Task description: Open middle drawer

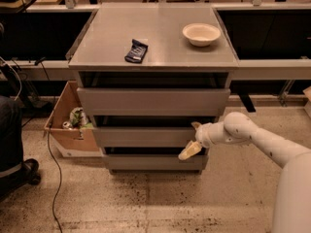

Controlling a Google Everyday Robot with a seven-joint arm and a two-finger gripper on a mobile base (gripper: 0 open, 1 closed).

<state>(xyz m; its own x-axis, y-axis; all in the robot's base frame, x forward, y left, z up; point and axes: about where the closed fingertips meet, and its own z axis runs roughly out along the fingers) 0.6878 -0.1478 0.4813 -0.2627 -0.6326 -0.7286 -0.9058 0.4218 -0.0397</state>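
A grey cabinet with three flat handle-less drawer fronts stands in the middle. The middle drawer (146,137) is the mid-height front, under the taller top drawer (153,102) and above the narrow bottom drawer (153,162). My gripper (192,139) comes in from the right on a white arm and sits at the right end of the middle drawer front, with one finger near the drawer's top edge and one cream finger (188,151) over its lower edge. The fingers are spread apart.
A dark snack packet (136,51) and a white bowl (201,34) lie on the cabinet top (97,47). A cardboard box (68,125) with trash stands at the cabinet's left. A cable trails on the floor at left, near a seated person's leg (12,140).
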